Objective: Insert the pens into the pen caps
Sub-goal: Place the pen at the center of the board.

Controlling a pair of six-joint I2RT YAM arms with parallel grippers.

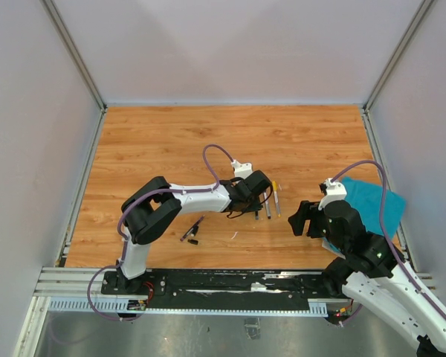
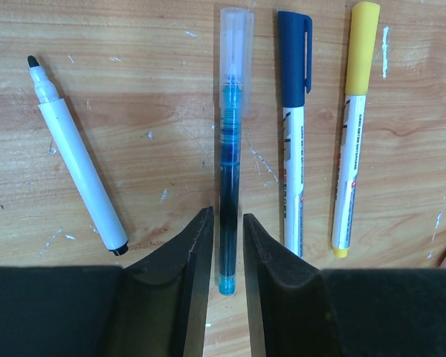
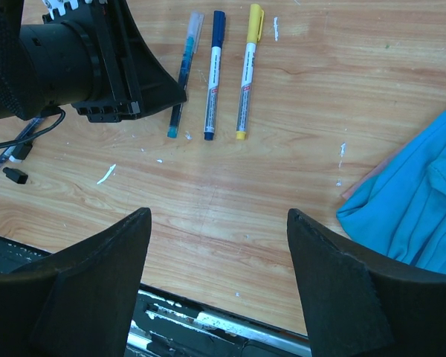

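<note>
- While the left fingers (image 2: 195, 249) sit low over the tabletop (image 2: 156, 97), they flank the tail end of a teal pen (image 2: 229, 171) that wears a clear cap. A sliver of gap shows on each side, so they stand slightly parted, not pinching it.
- Just right of it lie a blue-capped pen (image 2: 292, 149) and a yellow-capped pen (image 2: 353, 134), all three parallel and apart.
- An uncapped white marker (image 2: 78, 160) lies tilted to the left, its black tip bare.
- Nearer the left arm's base, a dark pen (image 1: 193, 227) and a small black cap (image 3: 15, 175) lie close together.
- The right fingers (image 3: 104, 275) hang spread wide with nothing between them, near a teal cloth (image 3: 416, 208).
</note>
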